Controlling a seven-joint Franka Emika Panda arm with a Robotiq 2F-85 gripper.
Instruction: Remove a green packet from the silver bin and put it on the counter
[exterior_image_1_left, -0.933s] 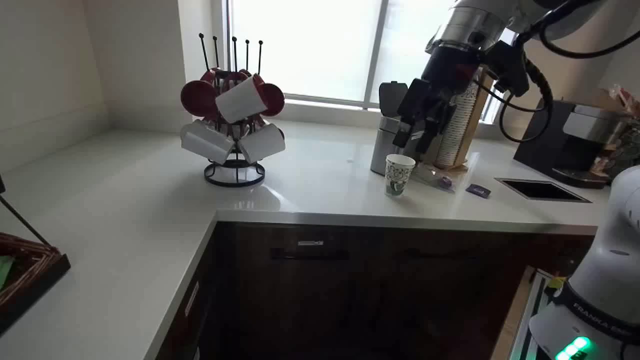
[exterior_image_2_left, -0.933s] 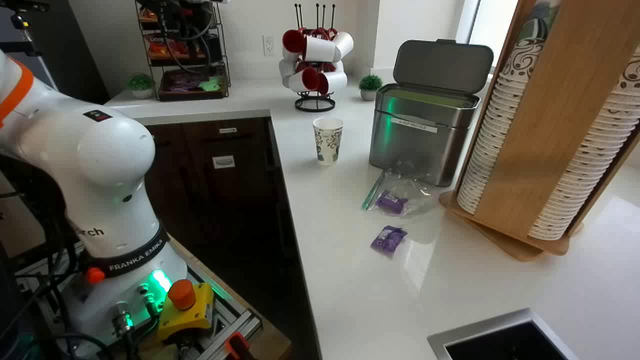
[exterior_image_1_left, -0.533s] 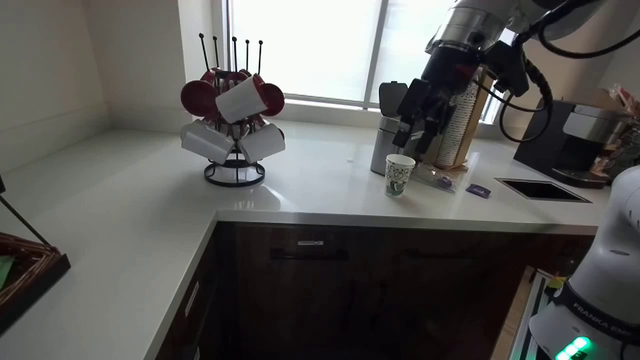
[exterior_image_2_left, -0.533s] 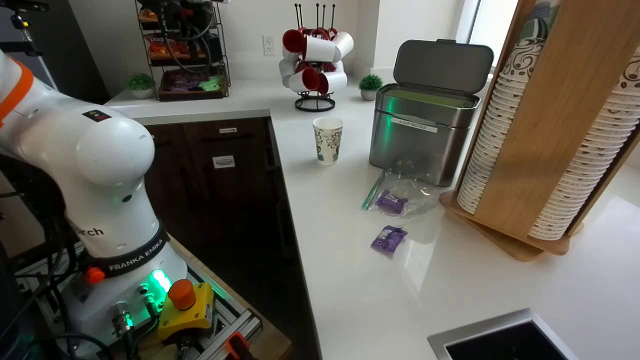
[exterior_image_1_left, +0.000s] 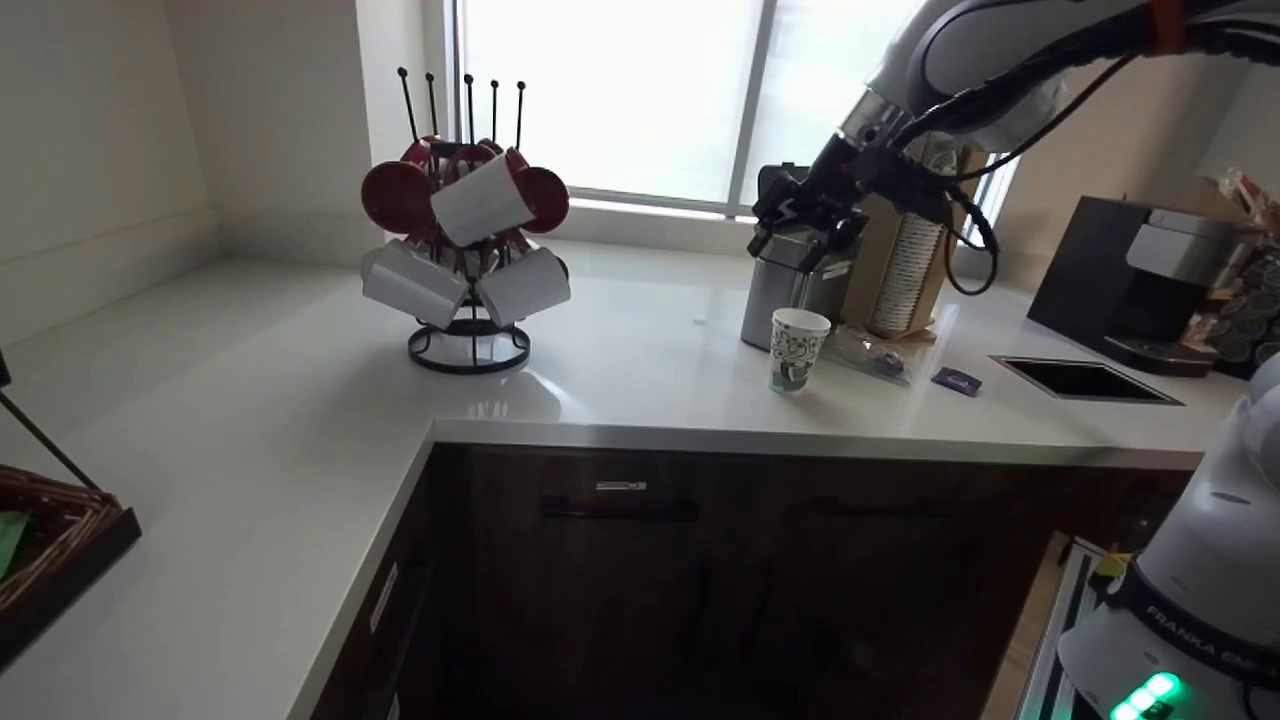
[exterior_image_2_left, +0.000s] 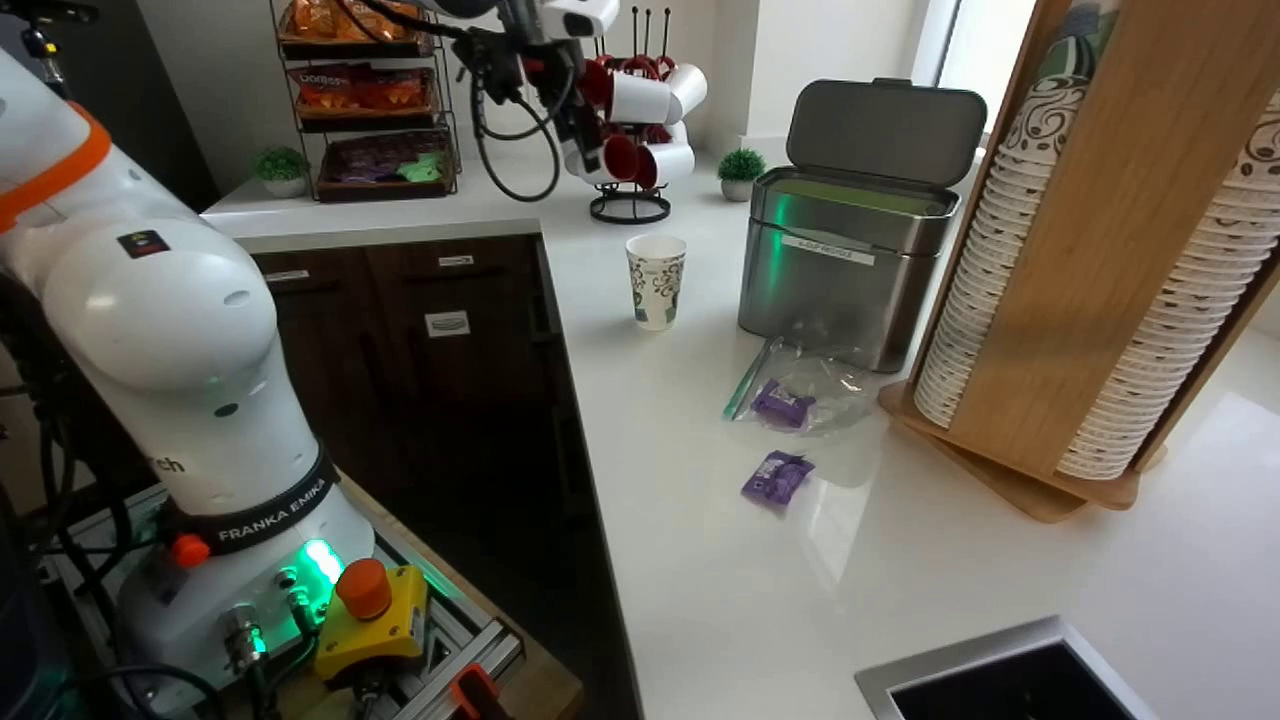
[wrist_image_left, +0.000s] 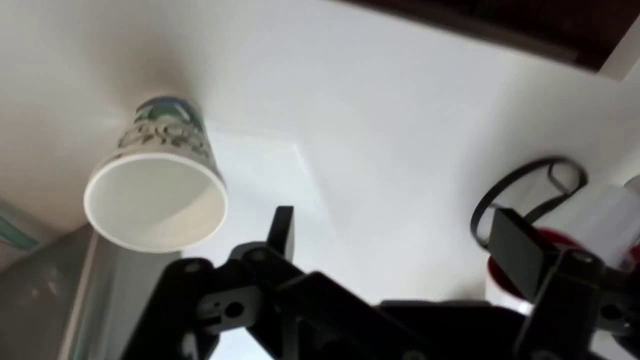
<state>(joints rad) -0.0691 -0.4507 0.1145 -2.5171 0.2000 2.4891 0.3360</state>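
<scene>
The lower half of the wrist view is filled by a black gripper (wrist_image_left: 392, 232), its jaws spread wide with nothing between them, above a pale counter (wrist_image_left: 390, 110). The green packet is not to be seen on that counter; presumably it lies in the silver bin (exterior_image_2_left: 835, 300), right of centre in an exterior view, whose inside cannot be made out. With the lid (exterior_image_2_left: 885, 130) already up, the step in hand looks like the approach; the next move calls for bringing the empty jaws over the bin's open top, then down inside. Counted left to right there: one robot arm (exterior_image_2_left: 170, 300); two potted plants (exterior_image_2_left: 282, 172), the second right of centre; one snack rack (exterior_image_2_left: 385, 191) with three shelves, its purple and pale-green wrappers (exterior_image_2_left: 420, 170) too blurred to count; one mug rack (exterior_image_2_left: 630, 219) with at least five mugs (exterior_image_2_left: 640, 100); one upright paper cup (exterior_image_2_left: 656, 285); two purple packets (exterior_image_2_left: 778, 478), one loose, one seen through a single clear bag (exterior_image_2_left: 835, 390); one bin; one metal-framed opening (exterior_image_2_left: 960, 660) at lower right; one wooden cup holder (exterior_image_2_left: 1110, 240) at the right edge, two stacks showing.
</scene>
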